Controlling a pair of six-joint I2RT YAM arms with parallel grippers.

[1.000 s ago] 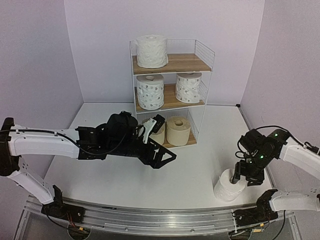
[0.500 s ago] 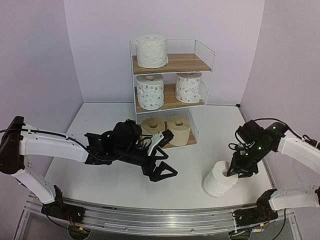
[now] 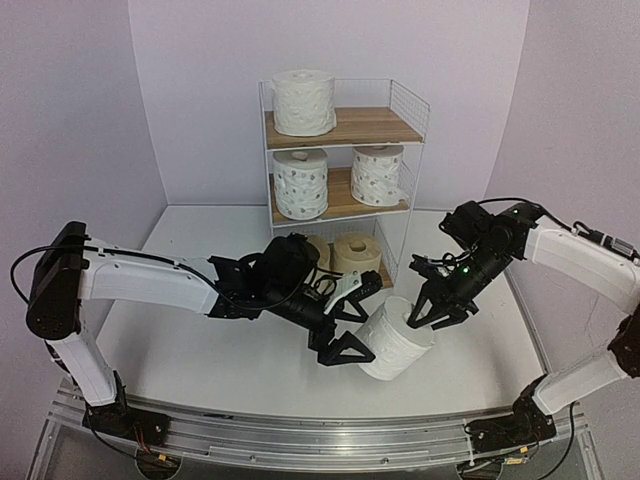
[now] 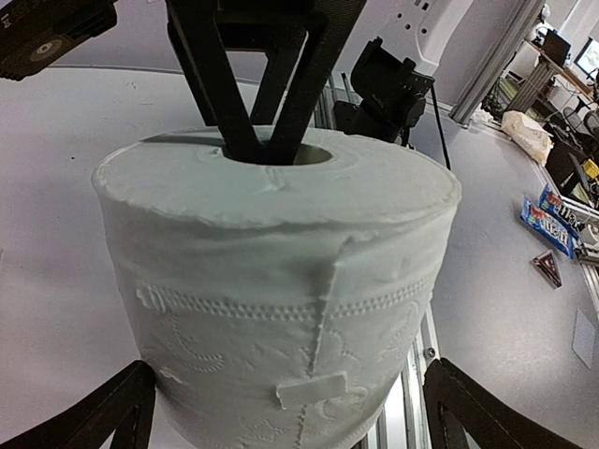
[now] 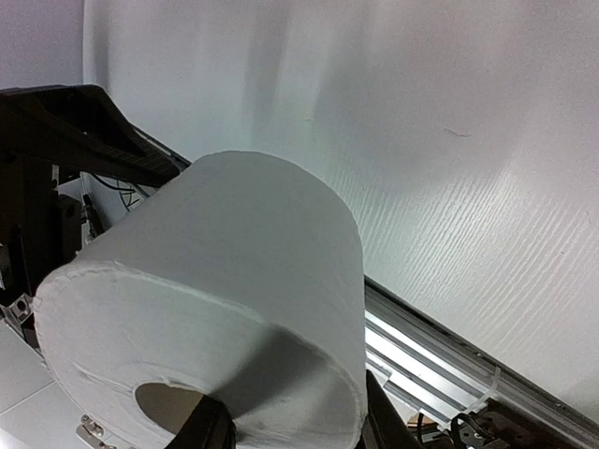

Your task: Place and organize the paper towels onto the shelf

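Shelf (image 3: 390,128), upper centre of the top view:
- Top board: one embossed white roll (image 3: 303,102) at its left end.
- Middle board: two dotted rolls (image 3: 300,183) side by side.
- Bottom board: two beige rolls (image 3: 356,258), the left one partly hidden behind the left arm.

Sixth roll (image 3: 393,340), plain white, is tilted at lower centre. The right gripper (image 3: 418,314) pinches its wall, one finger in the core. The left gripper (image 3: 352,318) has its jaws spread, flanking that roll.

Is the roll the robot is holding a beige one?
No, the roll in the right gripper is plain white.
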